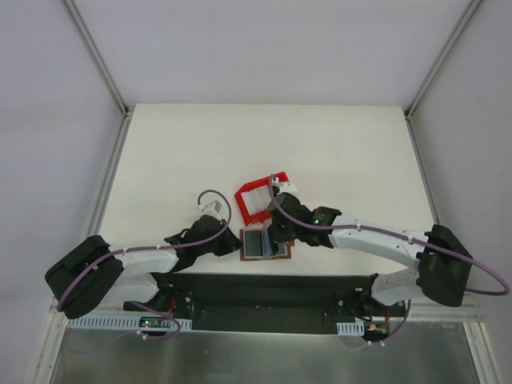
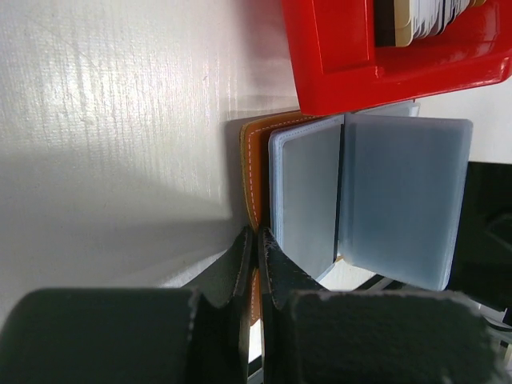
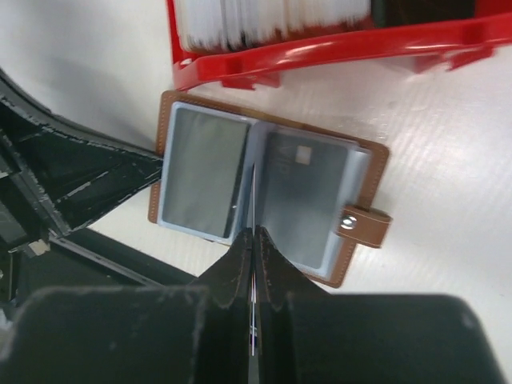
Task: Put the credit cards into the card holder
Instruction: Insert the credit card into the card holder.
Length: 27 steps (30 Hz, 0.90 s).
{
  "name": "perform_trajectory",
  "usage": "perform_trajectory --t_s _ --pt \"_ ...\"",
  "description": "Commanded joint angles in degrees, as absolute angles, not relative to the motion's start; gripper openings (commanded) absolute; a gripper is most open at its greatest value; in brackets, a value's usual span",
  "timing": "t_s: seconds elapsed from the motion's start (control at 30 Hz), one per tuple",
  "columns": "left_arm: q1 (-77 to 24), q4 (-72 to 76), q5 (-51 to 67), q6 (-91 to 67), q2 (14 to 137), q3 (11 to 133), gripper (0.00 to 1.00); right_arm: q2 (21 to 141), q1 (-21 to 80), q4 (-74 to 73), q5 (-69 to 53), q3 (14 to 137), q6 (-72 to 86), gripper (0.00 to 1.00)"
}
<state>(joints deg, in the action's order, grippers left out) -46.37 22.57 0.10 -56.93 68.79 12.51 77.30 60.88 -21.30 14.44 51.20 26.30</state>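
The card holder (image 3: 206,164) lies open on the table, brown cover down, with pale grey-blue sleeves showing. A strap with a snap (image 3: 365,225) sticks out on its right. My left gripper (image 2: 258,237) is shut on the brown left edge of the card holder (image 2: 254,160). My right gripper (image 3: 254,234) is shut on a credit card (image 3: 254,208), seen edge-on and standing upright over the holder's middle fold. Another card with a pale square (image 3: 301,155) sits inside the right sleeve. In the top view both grippers meet at the card holder (image 1: 258,242).
A red plastic tray (image 3: 320,50) stands just beyond the holder, with several more cards (image 3: 264,20) upright in it. In the left wrist view one clear sleeve (image 2: 404,200) is lifted. The table's near edge and the black base plate (image 1: 264,292) lie right in front of the holder.
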Motion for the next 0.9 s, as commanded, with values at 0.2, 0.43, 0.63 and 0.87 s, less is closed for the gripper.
perform_trajectory --t_s 0.2,0.43,0.63,0.87 --pt "-45.88 12.39 -0.26 -53.61 70.84 10.55 0.0 83.32 62.23 -10.28 4.83 52.47 26.63 0.0" --pt "-45.88 12.04 -0.18 -53.79 70.49 10.28 0.0 77.0 59.6 -5.64 7.21 45.46 29.17 0.0" --pt "-45.88 12.04 -0.09 -53.44 71.98 10.9 0.0 72.69 54.76 6.22 3.0 35.96 32.95 0.0" --pt "-45.79 12.04 -0.09 -53.35 73.04 11.43 0.0 74.0 52.39 15.1 0.79 31.21 35.68 0.0"
